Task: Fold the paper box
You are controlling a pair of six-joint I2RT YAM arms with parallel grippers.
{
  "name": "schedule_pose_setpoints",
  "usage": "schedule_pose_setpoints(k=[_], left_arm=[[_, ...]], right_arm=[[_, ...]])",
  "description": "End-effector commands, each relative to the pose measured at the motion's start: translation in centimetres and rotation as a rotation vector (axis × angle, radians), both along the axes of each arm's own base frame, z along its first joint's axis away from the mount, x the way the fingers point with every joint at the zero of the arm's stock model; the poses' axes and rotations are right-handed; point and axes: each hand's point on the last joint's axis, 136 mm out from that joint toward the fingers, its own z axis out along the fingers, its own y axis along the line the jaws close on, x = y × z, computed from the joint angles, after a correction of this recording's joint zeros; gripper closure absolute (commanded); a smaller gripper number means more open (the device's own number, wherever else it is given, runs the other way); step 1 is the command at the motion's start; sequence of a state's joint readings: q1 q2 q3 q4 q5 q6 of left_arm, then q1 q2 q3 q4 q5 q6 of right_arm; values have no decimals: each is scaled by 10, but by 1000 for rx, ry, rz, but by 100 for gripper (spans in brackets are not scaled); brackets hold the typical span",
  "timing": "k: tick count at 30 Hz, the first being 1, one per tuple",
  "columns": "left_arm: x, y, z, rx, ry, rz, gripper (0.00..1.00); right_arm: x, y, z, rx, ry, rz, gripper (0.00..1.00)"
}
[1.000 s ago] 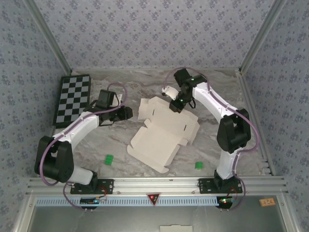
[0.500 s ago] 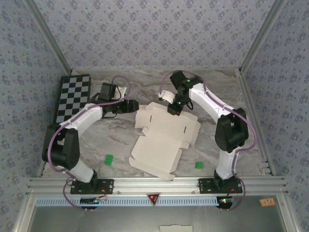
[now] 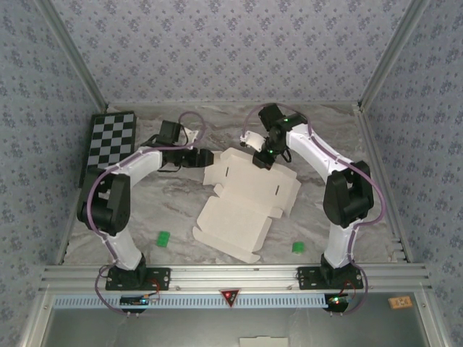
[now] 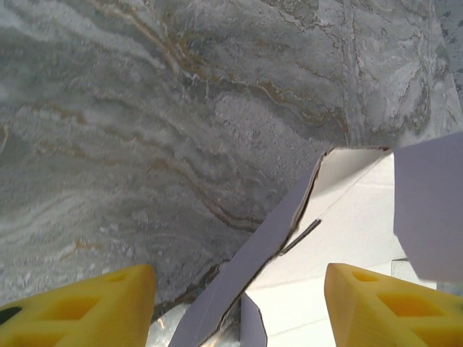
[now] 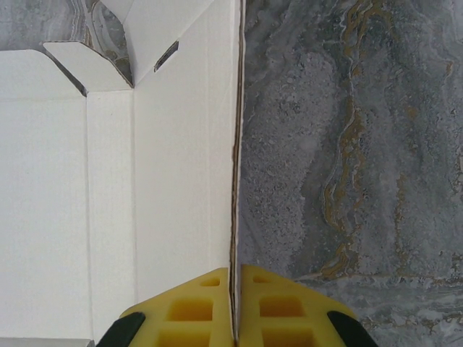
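Top external: paper box [image 3: 242, 206] lies unfolded, cream-white inside up.

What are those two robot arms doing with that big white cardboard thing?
They are folding a paper box. It lies mostly flat, cream-white side up, on the marble table. The right gripper is shut on the box's far edge, pinching the thin card. The left gripper is open at the box's far left corner, with a raised flap between its jaws, not gripped yet.
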State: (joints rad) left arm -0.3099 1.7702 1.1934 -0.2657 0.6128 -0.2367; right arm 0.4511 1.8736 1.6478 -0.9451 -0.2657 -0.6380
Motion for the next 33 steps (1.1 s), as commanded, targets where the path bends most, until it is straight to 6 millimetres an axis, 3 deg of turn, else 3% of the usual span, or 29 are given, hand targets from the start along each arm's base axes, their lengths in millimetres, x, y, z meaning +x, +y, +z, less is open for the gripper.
schedule_pose_setpoints(k=[1, 8, 17, 21, 25, 28, 33], left_arm=[[9, -12, 8, -6, -52, -69, 39], [6, -34, 13, 10, -123, -207, 47], [6, -43, 18, 53, -215, -221, 81], [10, -39, 22, 81, -275, -195, 89], [11, -39, 30, 70, -332, -188, 92], [9, -41, 36, 48, -364, -204, 93], [7, -43, 45, 33, -407, -227, 93]], right_arm=[[3, -6, 12, 0, -43, -31, 100], [6, -5, 22, 11, -84, -50, 100], [11, -8, 27, -44, -200, -77, 99], [-4, -2, 31, 3, -139, -85, 91], [-14, -3, 34, 47, -60, -104, 77], [-14, -4, 34, 81, -15, -120, 67], [-7, -8, 38, 146, 59, -154, 62]])
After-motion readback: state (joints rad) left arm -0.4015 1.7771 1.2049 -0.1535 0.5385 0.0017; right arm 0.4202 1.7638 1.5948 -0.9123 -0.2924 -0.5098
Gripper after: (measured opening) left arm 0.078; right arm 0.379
